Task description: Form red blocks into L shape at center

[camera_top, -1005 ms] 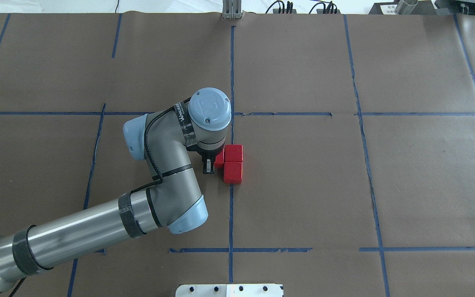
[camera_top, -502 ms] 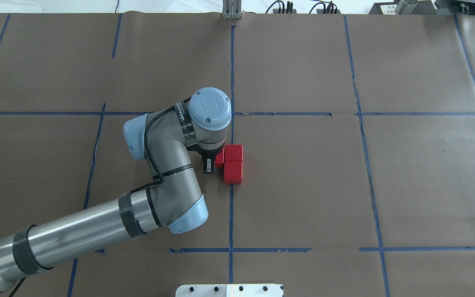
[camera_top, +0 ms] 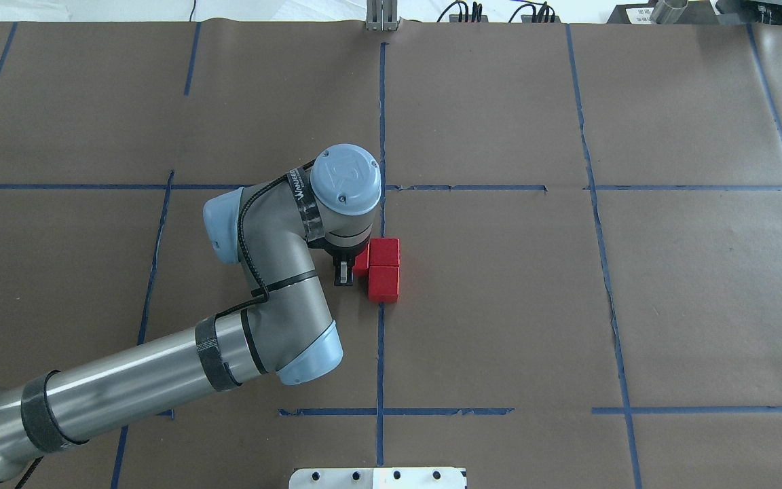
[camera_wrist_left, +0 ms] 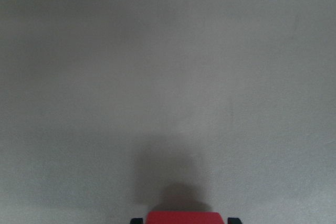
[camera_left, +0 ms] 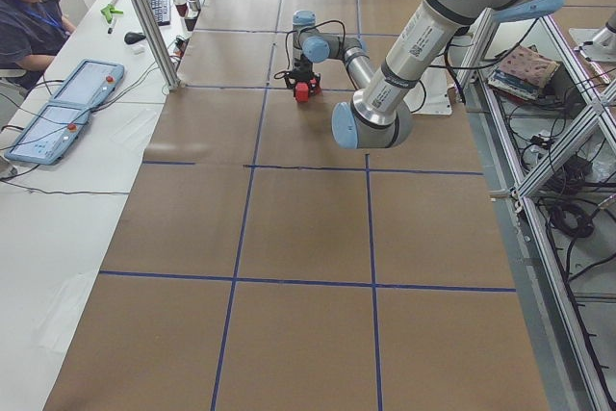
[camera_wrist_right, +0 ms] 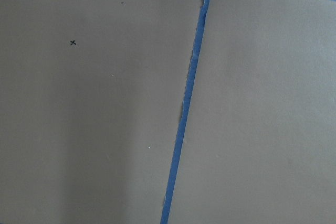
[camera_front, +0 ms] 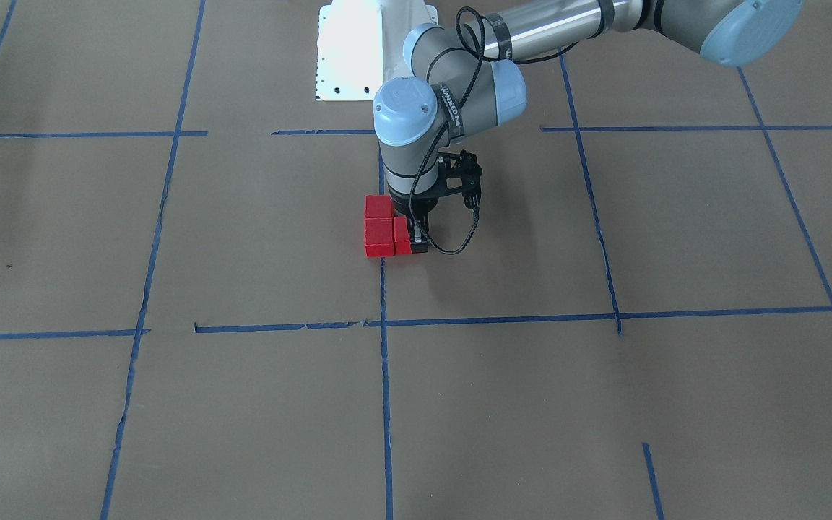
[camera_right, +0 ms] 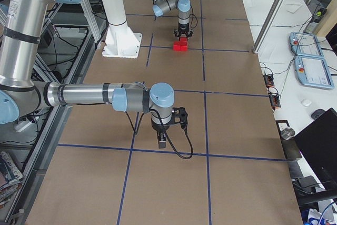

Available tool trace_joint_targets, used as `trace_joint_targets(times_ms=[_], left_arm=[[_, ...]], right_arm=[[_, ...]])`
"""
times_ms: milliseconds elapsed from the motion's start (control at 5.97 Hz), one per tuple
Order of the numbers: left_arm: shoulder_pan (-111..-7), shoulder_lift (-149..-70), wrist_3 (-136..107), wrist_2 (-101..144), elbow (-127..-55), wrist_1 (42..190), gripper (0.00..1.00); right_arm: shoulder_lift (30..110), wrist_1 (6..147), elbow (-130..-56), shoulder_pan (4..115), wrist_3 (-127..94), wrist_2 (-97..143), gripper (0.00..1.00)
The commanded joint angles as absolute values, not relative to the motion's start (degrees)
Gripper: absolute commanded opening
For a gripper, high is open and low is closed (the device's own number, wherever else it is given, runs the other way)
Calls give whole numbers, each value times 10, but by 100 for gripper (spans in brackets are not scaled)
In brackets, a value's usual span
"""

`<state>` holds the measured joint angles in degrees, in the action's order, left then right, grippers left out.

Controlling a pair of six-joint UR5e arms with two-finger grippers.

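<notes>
Two red blocks (camera_top: pixel 384 252) (camera_top: pixel 383 284) lie touching in a short column on the vertical blue tape line of the center cell (camera_top: pixel 493 305). The third red block (camera_top: pixel 362 261) sits against the left side of the far one, half hidden under my left wrist. My left gripper (camera_top: pixel 345 270) stands upright over it, shut on it at table level. The front view shows the same: two blocks (camera_front: pixel 378 207) (camera_front: pixel 379 238), the third (camera_front: pixel 402 237) in my left gripper (camera_front: pixel 418 243). The left wrist view shows the block's top (camera_wrist_left: pixel 184 217) between the fingertips. My right gripper (camera_right: pixel 162 142) hangs over bare paper; I cannot tell whether it is open.
Brown paper with blue tape lines (camera_top: pixel 381 353) covers the table. A white base plate (camera_top: pixel 377 478) lies at the near edge. Tape (camera_wrist_right: pixel 184 108) crosses the right wrist view. An operator (camera_left: pixel 29 7) sits at the side bench with control pendants (camera_left: pixel 63 108).
</notes>
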<state>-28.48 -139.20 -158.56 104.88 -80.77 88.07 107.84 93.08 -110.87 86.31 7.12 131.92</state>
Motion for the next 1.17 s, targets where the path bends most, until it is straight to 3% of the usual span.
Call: trace_joint_targets(times_ms=[0,502,1005], left_arm=[[-285,-1391,-1572,1049,-809,881,98],[-287,-1387,-1546,1053,-841,853,100],[-314,-1293,-1348,1095,-1072,715,100]], right_arm=[[1078,931,-1109,863,71,1319,100],[1078,931,-1108,863,71,1319,100],[1079,931,-1110,863,71,1320,100]])
